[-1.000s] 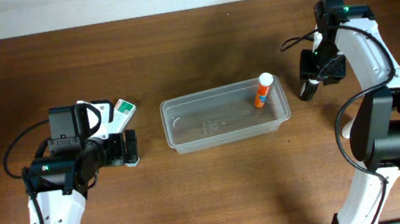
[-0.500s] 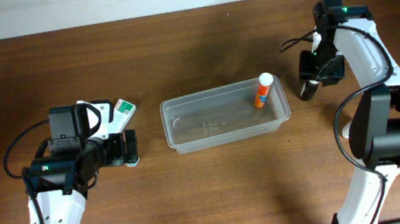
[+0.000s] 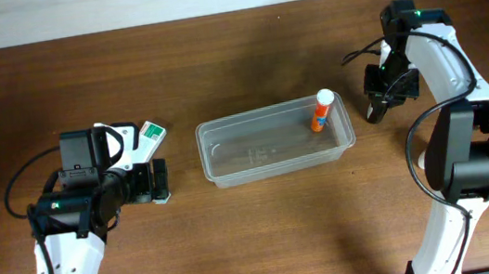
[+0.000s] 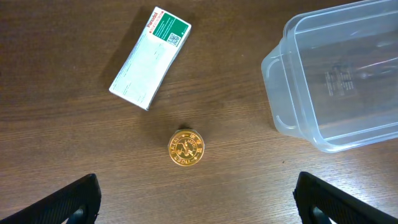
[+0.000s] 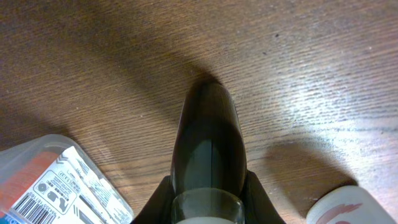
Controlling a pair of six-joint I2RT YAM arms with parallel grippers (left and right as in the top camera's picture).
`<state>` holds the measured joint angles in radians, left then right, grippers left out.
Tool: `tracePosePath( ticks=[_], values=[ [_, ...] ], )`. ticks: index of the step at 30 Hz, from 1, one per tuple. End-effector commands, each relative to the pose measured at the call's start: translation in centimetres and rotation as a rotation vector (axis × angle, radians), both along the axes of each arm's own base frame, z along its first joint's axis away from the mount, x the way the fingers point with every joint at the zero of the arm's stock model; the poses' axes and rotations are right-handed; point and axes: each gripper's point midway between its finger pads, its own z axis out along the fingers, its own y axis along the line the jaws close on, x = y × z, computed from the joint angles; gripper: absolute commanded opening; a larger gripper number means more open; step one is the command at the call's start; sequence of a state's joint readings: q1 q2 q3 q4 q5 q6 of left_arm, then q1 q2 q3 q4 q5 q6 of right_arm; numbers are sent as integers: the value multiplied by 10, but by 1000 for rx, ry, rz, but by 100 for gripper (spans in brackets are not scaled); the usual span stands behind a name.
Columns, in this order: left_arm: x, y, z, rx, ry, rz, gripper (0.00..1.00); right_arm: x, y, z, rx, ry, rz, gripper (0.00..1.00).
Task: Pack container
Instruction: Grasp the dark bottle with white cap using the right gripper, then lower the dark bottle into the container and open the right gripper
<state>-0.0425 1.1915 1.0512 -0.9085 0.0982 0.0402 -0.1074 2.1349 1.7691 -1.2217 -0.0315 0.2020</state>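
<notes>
The clear plastic container point(image 3: 265, 153) lies in the middle of the table and shows in the left wrist view point(image 4: 339, 81). An orange-and-white glue stick point(image 3: 320, 109) leans inside its right end and shows in the right wrist view point(image 5: 46, 186). My left gripper point(image 3: 158, 180) is wide open and empty, left of the container and above a gold coin point(image 4: 186, 148). My right gripper point(image 3: 378, 105) is right of the container, shut on a dark rounded tube point(image 5: 208, 137) that points down at the table.
A white-and-green box point(image 3: 148, 139) lies left of the container, beyond the coin in the left wrist view point(image 4: 151, 57). A white-and-pink rounded item point(image 5: 339, 208) lies beside the right gripper. The table's far edge meets a pale wall.
The right wrist has moved slightly down with the dark tube still in it. The left arm and the container have not moved.
</notes>
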Motion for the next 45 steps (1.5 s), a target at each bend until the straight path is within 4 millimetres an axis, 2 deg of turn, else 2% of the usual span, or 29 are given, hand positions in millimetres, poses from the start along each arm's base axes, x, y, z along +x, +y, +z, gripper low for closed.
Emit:
tracePosePath(
  ticks=[1, 3, 7, 10, 12, 14, 18, 20, 23, 25, 30, 34, 38, 44, 45],
  values=[
    [4, -1, 6, -15, -15, 8, 100, -2, -1, 5, 2, -3, -2, 12],
    [5, -1, 6, -15, -16, 8, 100, -2, -1, 13, 0, -20, 0, 11],
    [4, -1, 6, -15, -15, 8, 100, -8, 7, 64, -10, -118, 32, 11],
    [5, -1, 6, -14, -16, 8, 100, -32, 31, 111, -13, -170, 122, 12],
    [5, -1, 6, -14, -16, 8, 100, -45, 46, 131, -12, -198, 165, 11],
    [5, -1, 6, -14, -16, 8, 100, -65, 73, 160, -4, -249, 239, 12],
    [5, 0, 6, -12, -16, 10, 100, -98, 114, 193, 27, -315, 324, 12],
    [5, 0, 6, -12, -16, 10, 100, -103, 125, 197, 35, -329, 351, 13],
    [5, 0, 6, -12, -16, 10, 100, -104, 131, 192, 37, -320, 364, 13],
    [5, 0, 6, -12, -16, 10, 100, -102, 133, 181, 35, -301, 369, 13],
    [5, 0, 6, -12, -16, 10, 100, -97, 134, 131, 33, -254, 370, 12],
    [5, 0, 6, -12, -16, 10, 100, -84, 138, 95, 37, -288, 370, 12],
    [5, 0, 6, -12, -16, 10, 100, -83, 138, 63, 34, -258, 362, 13],
    [4, 0, 6, -12, -15, 10, 100, -80, 133, 33, -6, -198, 360, 13],
    [4, 0, 6, -12, -15, 10, 100, -80, 133, 29, -8, -186, 360, 17]
  ],
)
